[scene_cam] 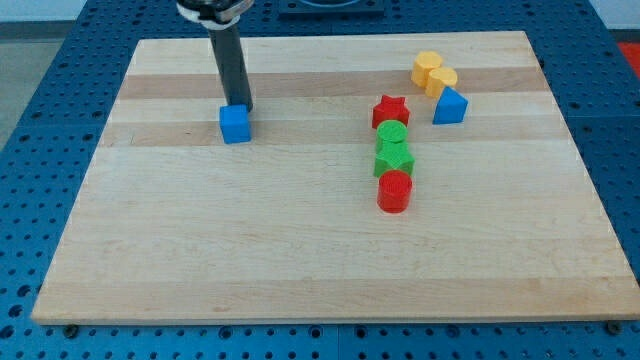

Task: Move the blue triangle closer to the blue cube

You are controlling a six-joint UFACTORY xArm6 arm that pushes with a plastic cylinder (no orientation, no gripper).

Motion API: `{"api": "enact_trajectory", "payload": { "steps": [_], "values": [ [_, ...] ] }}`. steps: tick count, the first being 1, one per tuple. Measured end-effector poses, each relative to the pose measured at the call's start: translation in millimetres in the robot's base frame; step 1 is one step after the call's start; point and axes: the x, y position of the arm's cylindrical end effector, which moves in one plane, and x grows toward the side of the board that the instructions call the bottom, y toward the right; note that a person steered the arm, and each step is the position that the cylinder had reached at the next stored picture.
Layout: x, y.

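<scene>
Two blue blocks matter: the cube (235,124) sits far left on the worktop (300,260), my tip (244,106) touching its far side; the triangle (450,106) lies well apart, far right beside the yellow blocks (433,73). I have no claw, only a rod.

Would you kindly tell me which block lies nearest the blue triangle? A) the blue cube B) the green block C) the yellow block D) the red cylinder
C: the blue triangle sits right below the yellow block near the view's top right, while my tip is far off, just behind the blue cube.
</scene>
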Motion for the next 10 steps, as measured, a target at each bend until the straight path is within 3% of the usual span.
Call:
{"api": "enact_trajectory", "payload": {
  "steps": [2,5,7,10],
  "values": [
    [2,19],
    [2,148],
    [-11,178],
    [-109,176]
  ]
}}
